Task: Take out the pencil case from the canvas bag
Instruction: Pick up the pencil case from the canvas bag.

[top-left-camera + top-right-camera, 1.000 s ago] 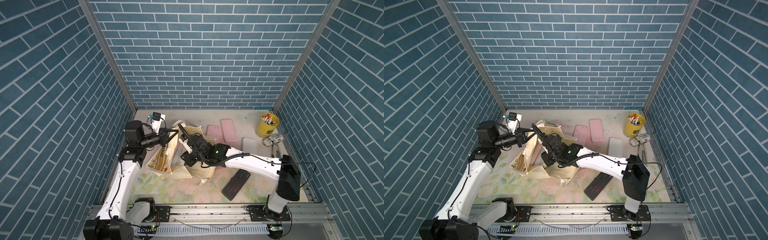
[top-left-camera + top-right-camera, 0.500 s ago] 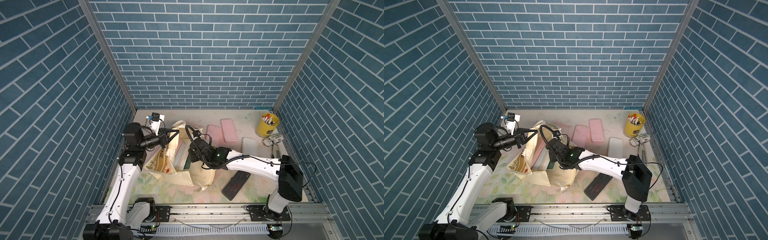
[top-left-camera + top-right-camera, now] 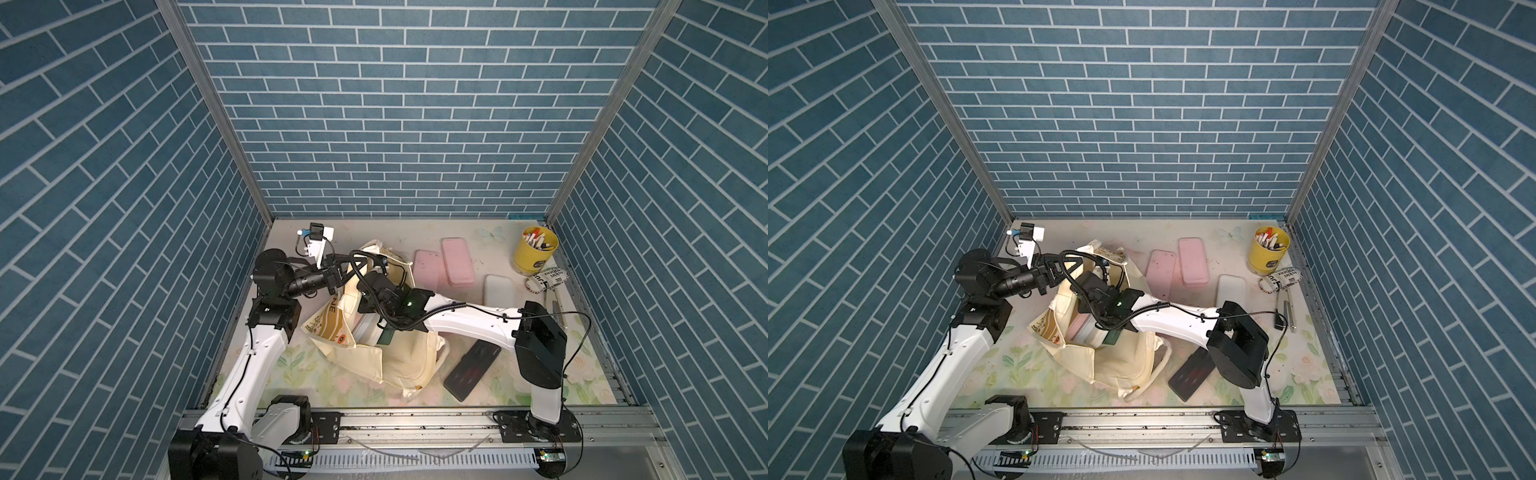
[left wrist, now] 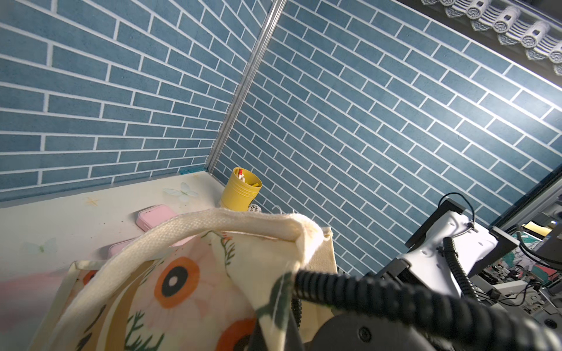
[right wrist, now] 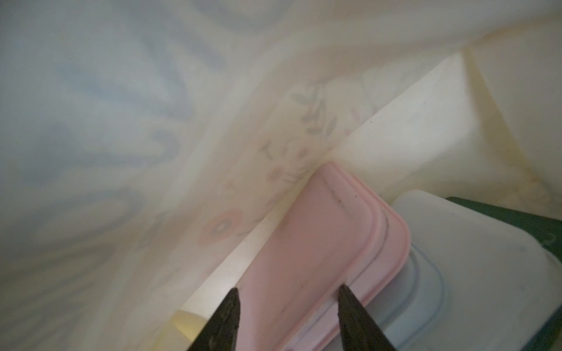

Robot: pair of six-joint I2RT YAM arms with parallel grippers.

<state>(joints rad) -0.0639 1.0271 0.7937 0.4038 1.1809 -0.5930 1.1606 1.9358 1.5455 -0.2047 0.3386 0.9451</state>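
Note:
The cream canvas bag (image 3: 409, 353) with a floral print lies open in the middle of the table in both top views. My left gripper (image 3: 338, 276) is shut on the bag's rim beside a handle (image 4: 188, 225) and holds it up. My right arm reaches into the bag's mouth. In the right wrist view a pink pencil case (image 5: 319, 243) lies inside, on a white and pale blue case (image 5: 474, 261). My right gripper (image 5: 289, 299) is open, with a fingertip on each side of the pink case's near end.
Two pink cases (image 3: 457, 262) and a white case (image 3: 498, 291) lie on the table to the right of the bag. A yellow pen pot (image 3: 534, 253) and a printed roll (image 3: 548, 280) stand at the back right. A black case (image 3: 469, 372) lies front right. A dark green thing (image 3: 386, 336) shows in the bag.
The right gripper's jaws have spread wider inside the bag. The bag's loose cloth has slumped toward the table's front. The left gripper keeps its hold on the rim.

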